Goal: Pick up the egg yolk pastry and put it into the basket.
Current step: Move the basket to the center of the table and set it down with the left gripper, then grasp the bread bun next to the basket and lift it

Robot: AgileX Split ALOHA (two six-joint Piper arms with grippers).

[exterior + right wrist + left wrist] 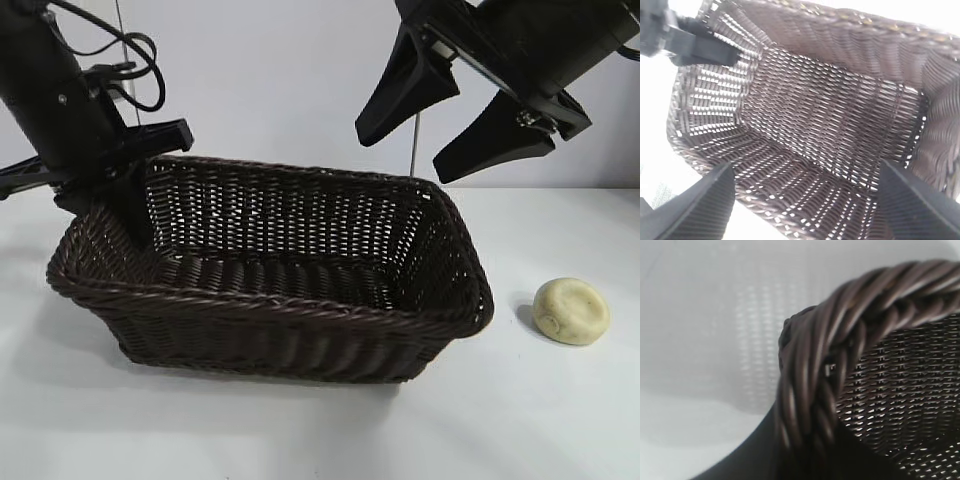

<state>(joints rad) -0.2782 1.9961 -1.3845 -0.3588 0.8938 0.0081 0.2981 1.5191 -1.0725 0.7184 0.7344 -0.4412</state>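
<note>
pastry (571, 311) on surface (560, 410), 3 o'clock of basket (300, 330), apart. likely light, soft, crumbly: grip gently across dome sides. right gripper (452, 128) above basket, fingers spread, empty. left gripper (135, 205) pinching basket rim.
</note>
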